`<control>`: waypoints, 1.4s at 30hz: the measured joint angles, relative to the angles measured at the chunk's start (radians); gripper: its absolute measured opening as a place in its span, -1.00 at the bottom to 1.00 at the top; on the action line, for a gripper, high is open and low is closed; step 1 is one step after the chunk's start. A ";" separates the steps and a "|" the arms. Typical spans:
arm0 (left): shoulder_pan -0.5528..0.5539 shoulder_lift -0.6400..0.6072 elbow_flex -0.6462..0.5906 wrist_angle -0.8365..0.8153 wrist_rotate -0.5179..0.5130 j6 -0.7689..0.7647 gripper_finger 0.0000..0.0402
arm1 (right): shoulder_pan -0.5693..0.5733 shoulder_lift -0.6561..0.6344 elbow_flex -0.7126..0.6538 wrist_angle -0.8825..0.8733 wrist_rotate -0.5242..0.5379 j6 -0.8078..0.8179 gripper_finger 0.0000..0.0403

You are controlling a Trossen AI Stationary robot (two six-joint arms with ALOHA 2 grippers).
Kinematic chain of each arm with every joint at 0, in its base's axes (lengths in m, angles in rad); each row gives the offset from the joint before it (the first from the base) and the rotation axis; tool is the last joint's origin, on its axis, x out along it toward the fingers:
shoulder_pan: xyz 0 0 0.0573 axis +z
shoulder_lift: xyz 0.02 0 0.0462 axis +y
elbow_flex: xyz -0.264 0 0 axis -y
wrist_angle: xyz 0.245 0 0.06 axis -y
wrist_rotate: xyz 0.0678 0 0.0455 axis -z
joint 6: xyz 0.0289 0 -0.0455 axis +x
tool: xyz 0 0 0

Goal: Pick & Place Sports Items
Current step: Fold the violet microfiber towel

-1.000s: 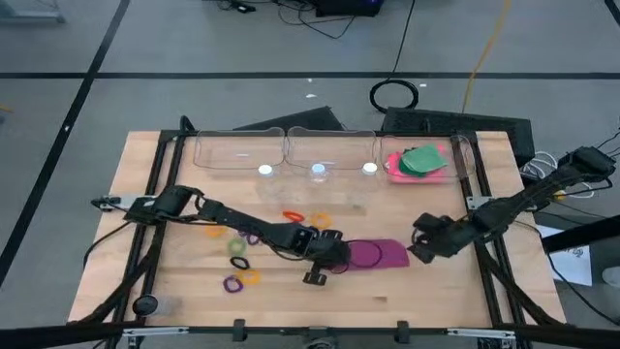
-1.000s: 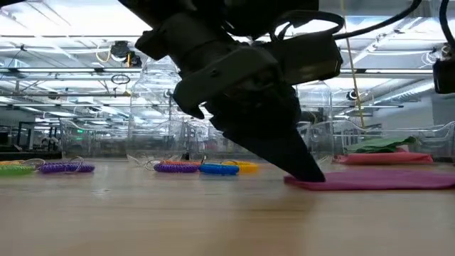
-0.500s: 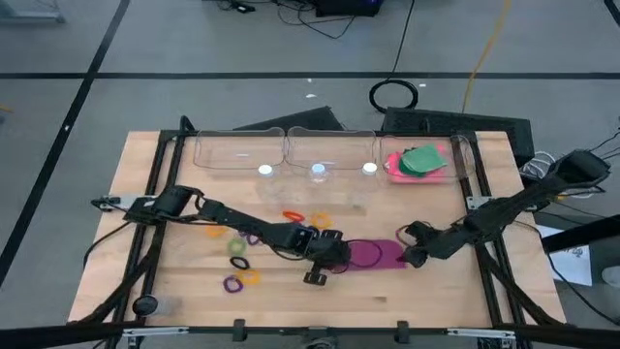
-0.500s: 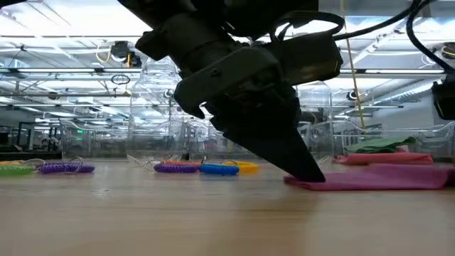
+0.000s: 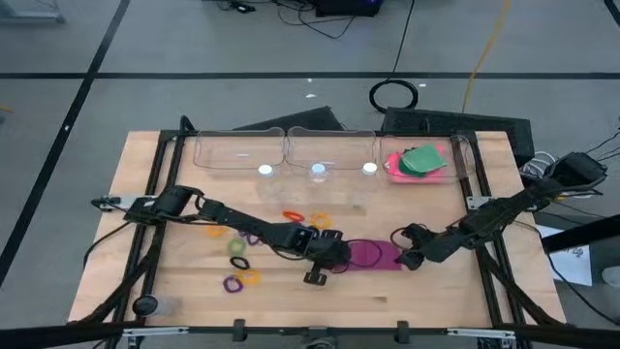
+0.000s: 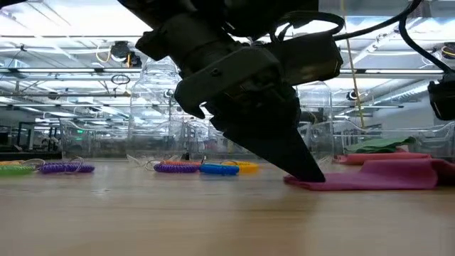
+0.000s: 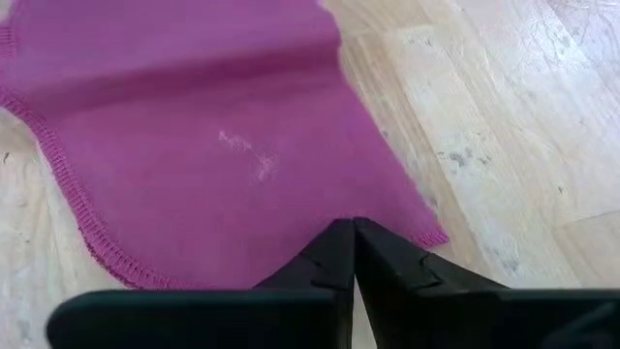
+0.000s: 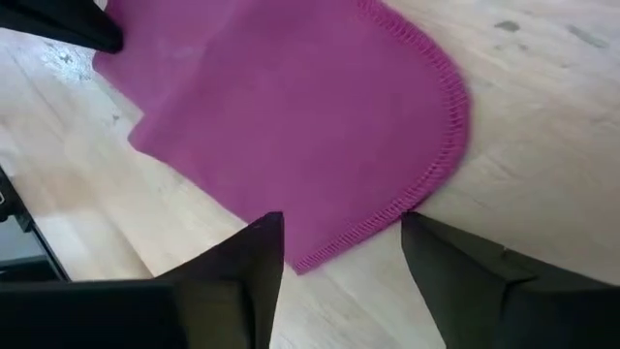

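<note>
A: Where was the purple cloth (image 5: 371, 254)?
B: Flat on the tabletop (image 5: 436, 301), near its front middle. The left end effector (image 7: 351, 254), fingers pressed together, pinned one end of it.
A: And the right end effector (image 8: 341, 254)?
B: Its fingers were parted, straddling the cloth's opposite stitched edge. That end was bunched up slightly in the low view.

Wooden table (image 5: 436, 301); clear bins (image 5: 286, 150) along its far edge; coiled cable (image 5: 394, 95) on floor
</note>
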 joint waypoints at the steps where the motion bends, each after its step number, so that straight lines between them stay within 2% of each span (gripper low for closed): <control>1: 0.000 0.000 0.000 0.000 0.000 0.000 -0.95 | -0.005 0.000 0.000 -0.013 0.005 -0.004 -0.26; 4: 0.000 0.000 0.000 0.000 0.000 0.000 -0.99 | -0.025 0.000 0.000 -0.045 0.025 -0.019 -0.28; 8: 0.000 0.001 0.000 0.000 0.000 0.000 -0.95 | -0.049 0.000 -0.001 -0.030 0.031 -0.070 -0.28; 14: 0.000 0.001 0.000 0.005 -0.001 0.000 -0.99 | -0.084 0.005 -0.004 0.124 0.087 -0.206 -0.28; 20: 0.002 0.001 0.000 0.008 -0.001 0.000 -0.95 | -0.133 0.005 -0.004 0.235 0.136 -0.340 -0.28; 24: 0.002 0.001 0.000 0.008 -0.001 0.000 -0.99 | -0.160 0.005 -0.004 0.252 0.138 -0.374 -0.28; 29: 0.002 0.001 0.000 0.016 -0.001 0.006 -0.94 | -0.167 0.059 -0.004 0.334 0.144 -0.388 -0.28; 35: 0.002 0.003 -0.002 0.060 -0.001 0.006 -0.99 | -0.170 0.244 0.009 0.516 0.051 -0.393 -0.28; 42: 0.003 0.008 -0.004 0.137 -0.004 0.053 -0.93 | -0.168 0.399 0.110 0.572 -0.077 -0.442 -0.28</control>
